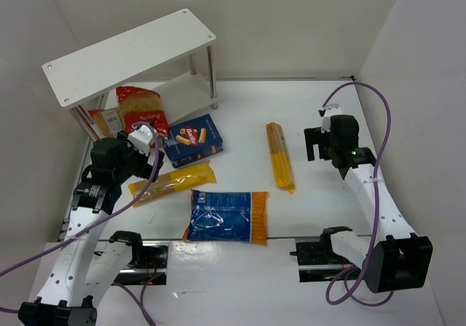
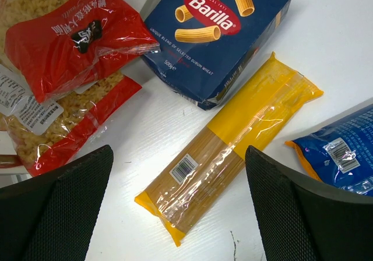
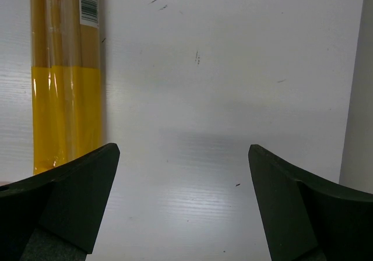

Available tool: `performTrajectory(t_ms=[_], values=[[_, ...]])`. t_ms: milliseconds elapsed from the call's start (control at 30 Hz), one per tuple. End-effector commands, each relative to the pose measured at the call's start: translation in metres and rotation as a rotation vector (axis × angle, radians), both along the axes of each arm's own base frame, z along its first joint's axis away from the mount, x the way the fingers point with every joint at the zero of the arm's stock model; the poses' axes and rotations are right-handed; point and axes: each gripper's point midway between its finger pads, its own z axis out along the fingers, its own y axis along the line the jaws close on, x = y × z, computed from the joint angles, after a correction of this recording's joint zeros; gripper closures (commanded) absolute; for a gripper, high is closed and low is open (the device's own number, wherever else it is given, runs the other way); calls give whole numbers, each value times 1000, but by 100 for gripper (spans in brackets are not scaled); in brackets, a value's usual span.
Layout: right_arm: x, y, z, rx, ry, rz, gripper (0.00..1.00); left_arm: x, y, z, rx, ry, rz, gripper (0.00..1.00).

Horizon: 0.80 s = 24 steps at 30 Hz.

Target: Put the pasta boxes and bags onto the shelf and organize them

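The white two-tier shelf (image 1: 131, 53) stands at the back left. A red-and-clear bag (image 1: 142, 108) (image 2: 70, 34) leans at its lower tier. In front of it lie a dark-blue pasta box (image 1: 193, 140) (image 2: 221, 34), a yellow spaghetti bag (image 1: 175, 180) (image 2: 233, 144) and a blue bag with an orange end (image 1: 226, 215) (image 2: 344, 156). My left gripper (image 1: 145, 148) (image 2: 178, 156) hangs open above the spaghetti bag's near end, holding nothing. A second long yellow bag (image 1: 279, 155) (image 3: 67, 74) lies mid-table. My right gripper (image 1: 314, 144) (image 3: 183, 150) is open over bare table just right of it.
A second red-and-clear bag (image 1: 105, 122) sits under the shelf beside the red bag. White walls close in the table at the back, left and right (image 1: 408, 64). Both arm bases (image 1: 138, 257) stand at the near edge.
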Motion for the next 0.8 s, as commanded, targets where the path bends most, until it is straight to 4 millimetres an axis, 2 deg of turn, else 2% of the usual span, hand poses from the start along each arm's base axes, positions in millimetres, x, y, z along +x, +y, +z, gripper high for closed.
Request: performTrajectory(t_ms=[0, 300, 400, 433, 500, 533, 567, 633, 667, 767], values=[[9, 3, 17, 7, -64, 8, 0, 2, -2, 3, 0, -18, -21, 1], [9, 10, 17, 1, -60, 73, 0, 2, -2, 3, 0, -18, -21, 1], [3, 27, 15, 14, -42, 223, 0, 2, -2, 3, 0, -18, -21, 1], [1, 46, 15, 19, -46, 336, 0, 2, -2, 3, 0, -18, -21, 1], [-8, 68, 21, 19, -33, 476, 0, 2, -2, 3, 0, -18, -21, 1], [-10, 79, 15, 18, 0, 541, 0, 2, 0, 3, 4, -18, -13, 1], [-17, 102, 14, -8, 13, 671, 0, 2, 0, 3, 4, -18, -13, 1], [-33, 129, 8, -31, 59, 814, 0, 2, 1, 3, 2, -16, 1, 1], [-48, 155, 1, -61, 87, 921, 0, 4, 1, 5, 1, -25, 1, 1], [-66, 186, -10, -123, 111, 1064, 0, 4, 2, 4, -2, -23, 14, 1]])
